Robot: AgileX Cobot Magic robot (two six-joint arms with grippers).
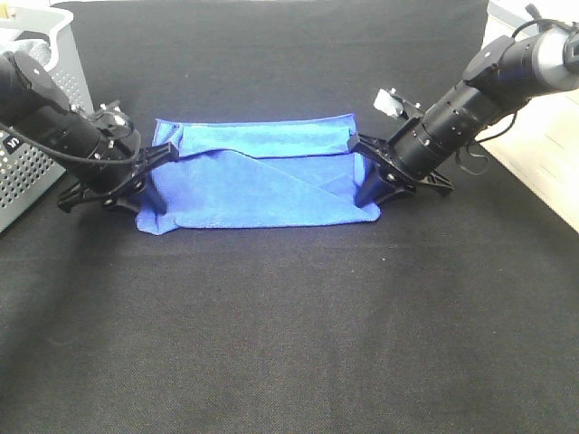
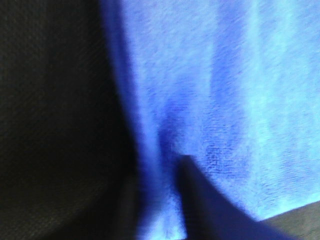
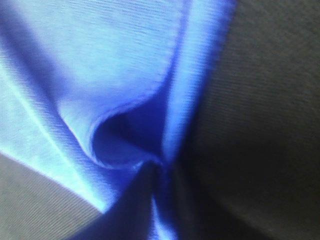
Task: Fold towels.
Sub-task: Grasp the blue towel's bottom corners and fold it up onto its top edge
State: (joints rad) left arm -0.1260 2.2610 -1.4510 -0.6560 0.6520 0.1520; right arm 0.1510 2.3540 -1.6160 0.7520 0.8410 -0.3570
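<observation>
The bright royal-blue microfibre towel [image 1: 253, 185] lies mid-table on the black cloth [image 1: 289, 334] with its far edge turned over, so I judge a lengthwise fold is in hand. Your right gripper [image 1: 360, 146] is pinched on the towel's right end. The left gripper [image 1: 168, 154] sits at the left end, closed on the cloth. Next, carry both ends evenly toward the near edge.

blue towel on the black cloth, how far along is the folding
Done: the bright royal-blue microfibre towel lies partly folded, far edge turned over, a diagonal flap across it. In hand: the left gripper and right gripper sit at its short ends, the right apparently pinching bunched cloth. Left: the layers look uneven, so squaring and another fold likely remain.
</observation>
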